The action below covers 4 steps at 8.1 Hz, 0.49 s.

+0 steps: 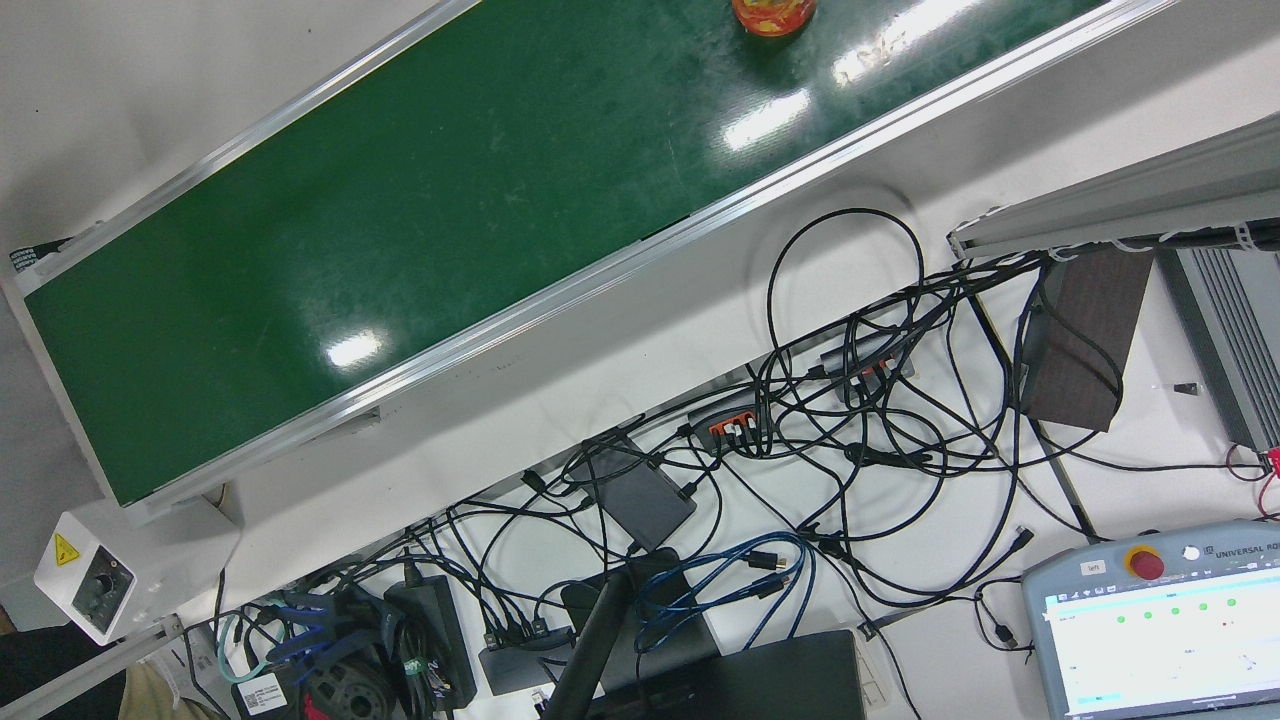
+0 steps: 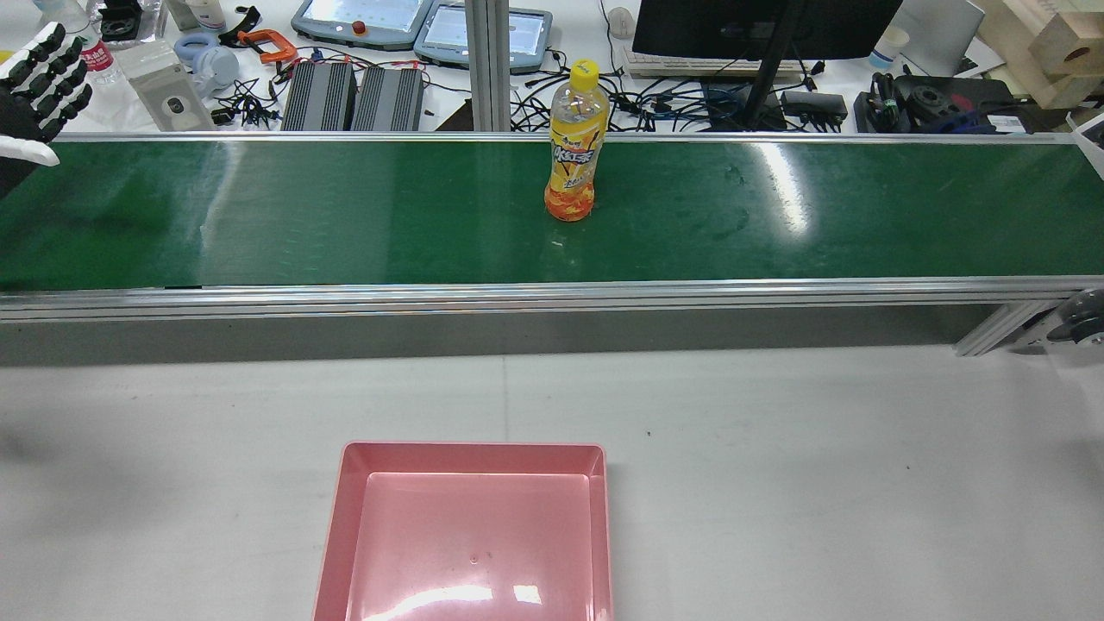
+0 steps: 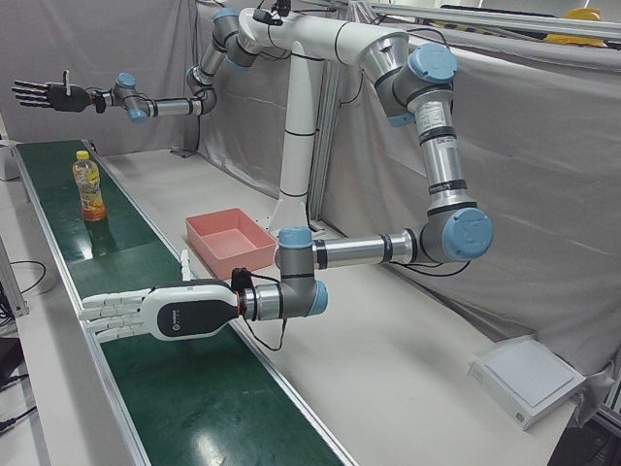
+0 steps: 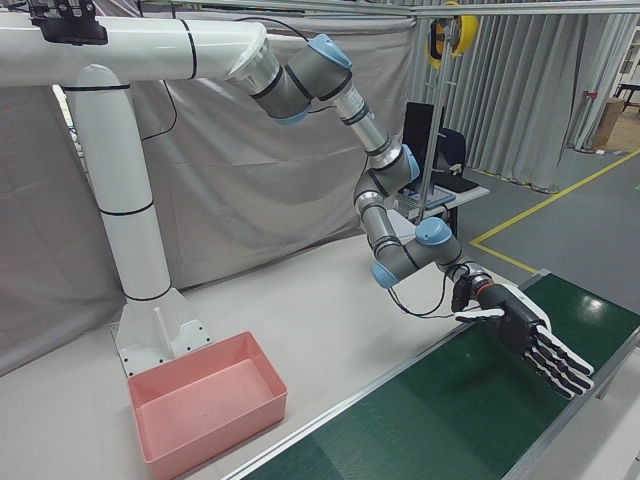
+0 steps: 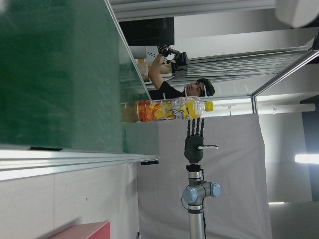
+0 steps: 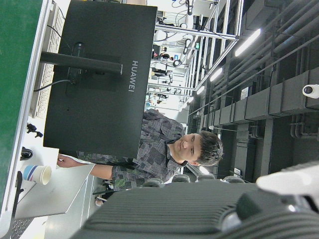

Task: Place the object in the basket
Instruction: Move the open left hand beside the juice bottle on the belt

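Note:
An orange drink bottle (image 2: 573,142) with a yellow cap stands upright mid-way along the green conveyor belt (image 2: 345,216). It also shows as the bottle (image 3: 89,186), the bottle (image 5: 164,109) and the bottle's base (image 1: 773,12). The pink basket (image 2: 345,517) sits empty on the grey table before the belt, seen too as the basket (image 3: 221,254) and the basket (image 4: 215,430). My left hand (image 3: 146,313) hovers open over one end of the belt, far from the bottle; the rear view catches this left hand (image 2: 39,78) at its edge. My right hand (image 4: 530,345) is open over the other end, also visible as the right hand (image 3: 44,95) and the right hand (image 5: 195,137).
Beyond the belt lies a desk with cables (image 1: 850,420), teach pendants (image 2: 362,17) and a black monitor (image 6: 99,74). A person (image 6: 159,149) sits behind that monitor. The white pedestal (image 3: 296,126) stands behind the basket.

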Available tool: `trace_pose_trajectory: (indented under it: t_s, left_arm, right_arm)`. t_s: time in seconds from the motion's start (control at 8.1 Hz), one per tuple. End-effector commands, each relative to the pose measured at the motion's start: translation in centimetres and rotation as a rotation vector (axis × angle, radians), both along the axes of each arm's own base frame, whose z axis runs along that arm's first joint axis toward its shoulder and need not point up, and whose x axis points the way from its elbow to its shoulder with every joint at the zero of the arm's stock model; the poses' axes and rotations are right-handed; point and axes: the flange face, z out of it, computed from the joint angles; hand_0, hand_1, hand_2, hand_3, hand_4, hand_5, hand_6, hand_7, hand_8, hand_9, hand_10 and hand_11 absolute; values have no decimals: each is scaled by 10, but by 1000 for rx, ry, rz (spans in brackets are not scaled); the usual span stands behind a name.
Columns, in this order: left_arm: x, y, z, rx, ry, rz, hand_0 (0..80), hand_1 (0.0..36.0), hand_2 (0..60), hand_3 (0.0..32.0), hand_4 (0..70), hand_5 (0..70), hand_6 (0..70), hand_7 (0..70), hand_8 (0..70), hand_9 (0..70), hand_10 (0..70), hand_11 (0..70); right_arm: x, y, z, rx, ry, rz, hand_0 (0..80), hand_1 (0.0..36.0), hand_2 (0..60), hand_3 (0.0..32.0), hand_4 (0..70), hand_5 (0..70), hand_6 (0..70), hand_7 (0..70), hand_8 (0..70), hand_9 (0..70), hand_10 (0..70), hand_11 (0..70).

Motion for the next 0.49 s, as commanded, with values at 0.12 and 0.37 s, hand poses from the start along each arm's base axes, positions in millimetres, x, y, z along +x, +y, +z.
trace_pose_trajectory:
  t_s: [0.12,0.37]
  left_arm:
    - [31,11,-36,37,-25,40,637,124,0,0,0,8,0,0,0,0,0,0]
    - [45,5,-49,51,-46,46,636,124,0,0,0,41,0,0,0,0,0,0]
  right_arm:
    - [0,0,0,0,0,0,0,0,0,0,0,0,0,0,0,0,0,0]
    - [0,0,0,0,0,0,0,0,0,0,0,0,0,0,0,0,0,0]
